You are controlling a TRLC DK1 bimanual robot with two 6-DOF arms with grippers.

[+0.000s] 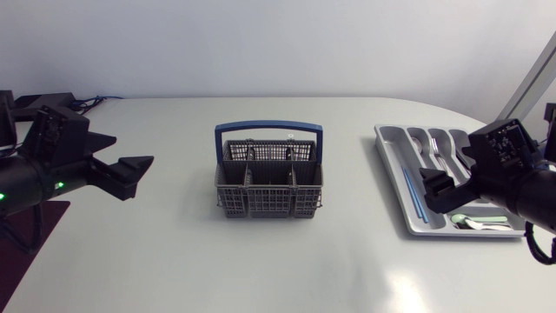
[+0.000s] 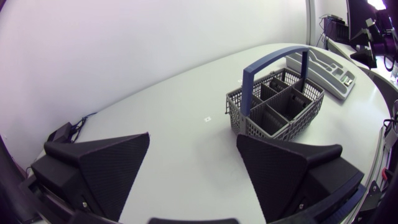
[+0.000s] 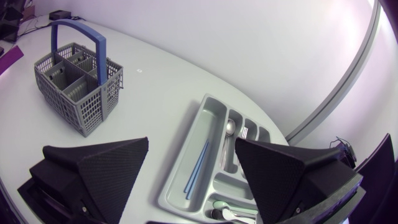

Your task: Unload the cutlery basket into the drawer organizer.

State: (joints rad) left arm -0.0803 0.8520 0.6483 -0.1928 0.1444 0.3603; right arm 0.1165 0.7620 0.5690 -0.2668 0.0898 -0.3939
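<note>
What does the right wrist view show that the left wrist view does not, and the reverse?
Only the right wrist view, looking past the open right gripper, shows what lies in the drawer organizer: two thin blue sticks in the long compartment, with a spoon and a fork beside them. Only the left wrist view shows the left gripper, open, nothing between its fingers. Both show the cutlery basket, its compartments apparently empty, and the organizer, though from the left its contents are too far to tell.

No readable text, labels, numbers or signs anywhere.
</note>
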